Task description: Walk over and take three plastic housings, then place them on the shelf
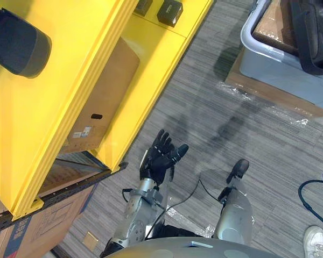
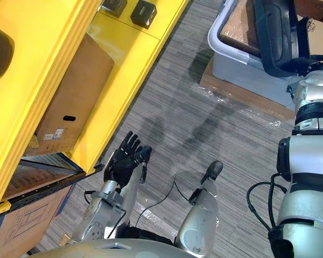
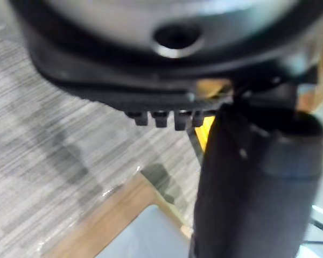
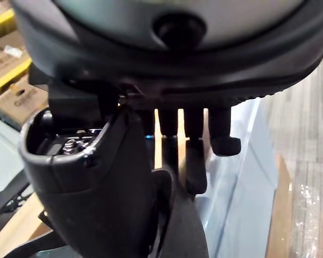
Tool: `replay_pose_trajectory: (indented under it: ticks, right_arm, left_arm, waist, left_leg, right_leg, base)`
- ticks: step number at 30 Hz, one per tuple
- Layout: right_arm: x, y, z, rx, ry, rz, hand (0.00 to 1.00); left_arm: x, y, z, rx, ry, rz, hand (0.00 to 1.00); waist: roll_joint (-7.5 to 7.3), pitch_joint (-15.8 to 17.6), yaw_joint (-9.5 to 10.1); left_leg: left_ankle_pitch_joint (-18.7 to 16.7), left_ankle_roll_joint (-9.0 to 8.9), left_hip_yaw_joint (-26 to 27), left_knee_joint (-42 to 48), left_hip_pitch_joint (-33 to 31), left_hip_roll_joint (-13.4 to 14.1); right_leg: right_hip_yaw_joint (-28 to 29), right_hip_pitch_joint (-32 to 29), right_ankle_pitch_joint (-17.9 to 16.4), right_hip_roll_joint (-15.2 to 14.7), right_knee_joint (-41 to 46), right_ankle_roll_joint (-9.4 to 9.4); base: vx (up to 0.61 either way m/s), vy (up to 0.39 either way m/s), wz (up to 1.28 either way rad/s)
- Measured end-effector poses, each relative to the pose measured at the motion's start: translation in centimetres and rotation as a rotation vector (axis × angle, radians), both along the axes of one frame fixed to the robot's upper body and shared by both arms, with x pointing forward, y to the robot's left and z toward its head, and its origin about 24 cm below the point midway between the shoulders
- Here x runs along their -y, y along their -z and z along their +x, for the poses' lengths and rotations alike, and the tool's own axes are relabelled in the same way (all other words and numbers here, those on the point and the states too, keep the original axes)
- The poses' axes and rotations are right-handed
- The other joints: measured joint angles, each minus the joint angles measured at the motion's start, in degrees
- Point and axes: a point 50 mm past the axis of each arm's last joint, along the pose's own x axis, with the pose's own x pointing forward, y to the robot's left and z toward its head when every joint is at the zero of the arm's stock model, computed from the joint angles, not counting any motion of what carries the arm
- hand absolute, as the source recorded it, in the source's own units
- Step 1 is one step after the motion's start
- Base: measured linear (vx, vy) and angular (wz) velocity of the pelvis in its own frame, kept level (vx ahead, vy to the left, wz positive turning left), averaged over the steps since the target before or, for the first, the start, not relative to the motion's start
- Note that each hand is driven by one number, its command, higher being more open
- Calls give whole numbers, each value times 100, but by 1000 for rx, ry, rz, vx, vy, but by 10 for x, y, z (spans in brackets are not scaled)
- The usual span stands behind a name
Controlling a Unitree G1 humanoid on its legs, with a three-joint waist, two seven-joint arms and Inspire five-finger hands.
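Two dark, box-shaped plastic housings (image 1: 169, 12) (image 2: 114, 6) lie on the yellow shelf (image 1: 70, 91) at the far left, well ahead of both hands. My left hand (image 1: 159, 158) hovers over the carpet beside the shelf's near corner, fingers straight and spread, holding nothing. In the left wrist view its thumb (image 3: 253, 183) stands away from the fingers. My right hand (image 1: 238, 169) hangs over the grey bin to the right, seen edge-on. Its fingers (image 4: 196, 156) are closed on a black plastic housing.
A cardboard box (image 1: 99, 105) sits on the shelf's lower level, with more cartons (image 1: 43, 226) under it. A grey bin (image 2: 242, 64) on a wrapped wooden pallet (image 2: 247, 99) stands far right. My right arm (image 2: 312, 161) and a person's shoe (image 1: 317, 239) are at the right.
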Motion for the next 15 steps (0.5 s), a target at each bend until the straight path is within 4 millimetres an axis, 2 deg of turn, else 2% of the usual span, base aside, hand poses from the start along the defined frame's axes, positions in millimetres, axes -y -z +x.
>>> replay_pose_trajectory:
  ticks: [6, 12, 15]
  right_arm:
    - [-1, -2, 0, 27, 29, -20, 0]
    - [-21, -29, 11, 118, 7, -218, 0]
    - [-34, -43, 17, 153, -32, -307, 0]
  left_arm:
    - [-5, -11, -3, 54, -26, -24, 100]
    - [-12, -33, 6, 166, -15, -4, 100]
    - [-7, -48, 24, 187, 56, -51, 100]
  waist:
    - [-14, 9, -93]
    - [-95, 64, -324]
    - [-142, 95, -375]
  left_leg:
    - [100, -27, 54, -225, 248, 23]
    - [159, -76, 194, -482, 635, 131]
    - [203, -128, 257, -629, 836, 224]
  right_leg:
    - [44, 111, -6, 2, -9, -10]
    - [139, 301, -23, 76, -40, -36]
    - [215, 408, -36, 168, -73, -56]
  base:
    - [9, -2, -3]
    - [10, -10, -12]
    - [-5, -29, -14]
